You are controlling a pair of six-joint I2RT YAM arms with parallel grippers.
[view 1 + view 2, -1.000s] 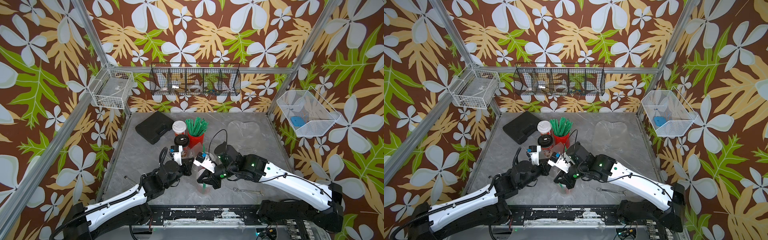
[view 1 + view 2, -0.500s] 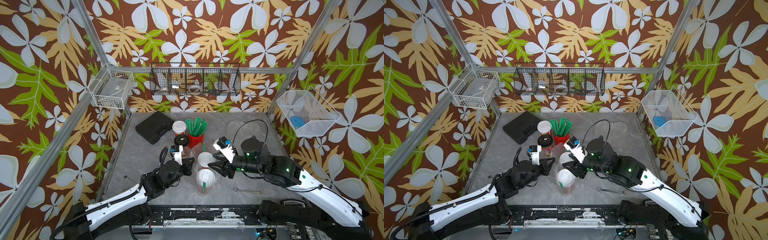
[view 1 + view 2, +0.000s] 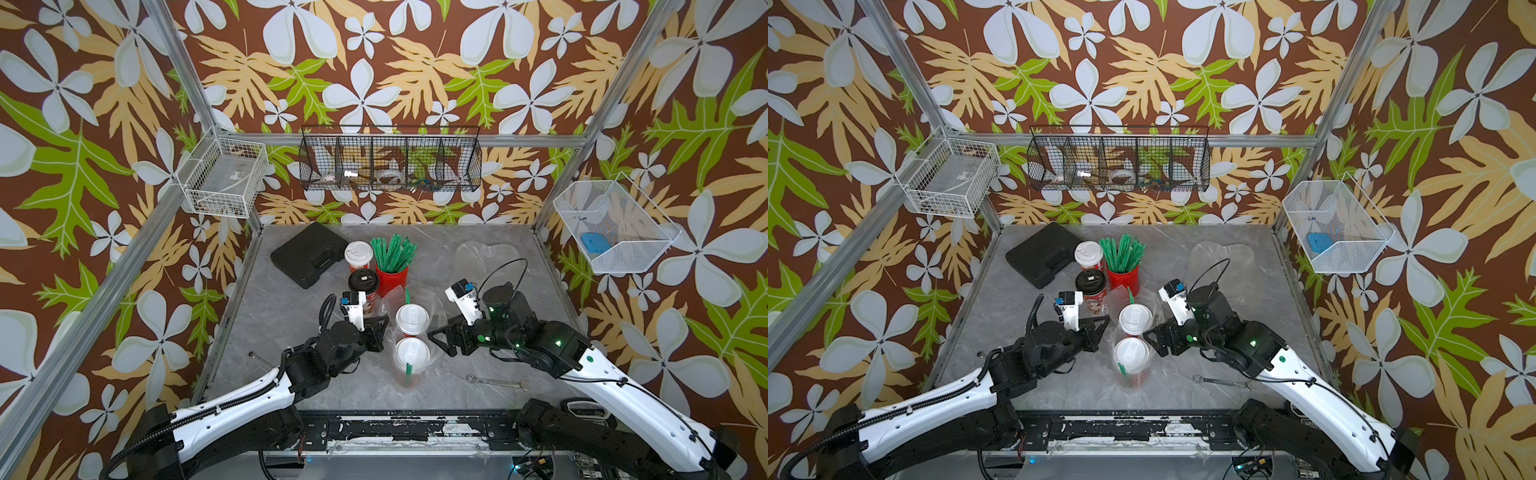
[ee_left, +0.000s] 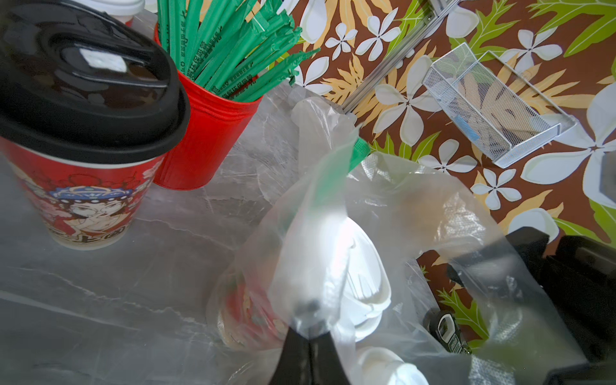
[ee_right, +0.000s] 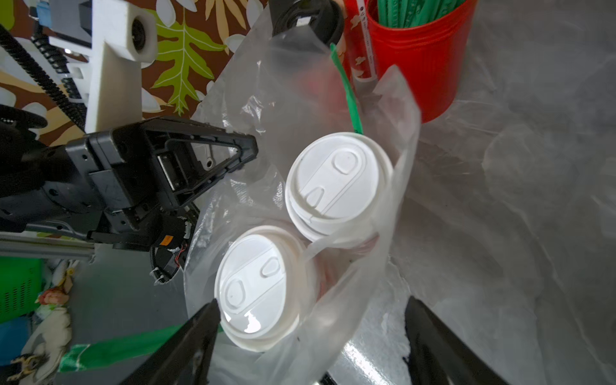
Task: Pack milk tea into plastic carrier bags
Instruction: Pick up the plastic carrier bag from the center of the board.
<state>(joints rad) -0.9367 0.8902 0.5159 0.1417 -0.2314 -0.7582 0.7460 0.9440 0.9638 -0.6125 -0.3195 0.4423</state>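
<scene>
On the grey tabletop, a white-lidded red paper cup and its twin stand inside a clear crinkly plastic bag, which the left gripper clamps. The right gripper gapes empty. A black-lidded red cup, a fourth white-lidded cup and a second clear bag are still unpacked.

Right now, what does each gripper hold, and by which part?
Left gripper pinches the clear plastic bag by its top edge; right gripper, open, holds nothing.

A: Where is the table left open?
B: At the near left, and on the right, where only a flat bag and a wrench are laid.
A: What is blocked?
B: The far middle, by a straw pot, a black-lidded cup and a black case. The centre is blocked by two cups in a carrier bag.
</scene>
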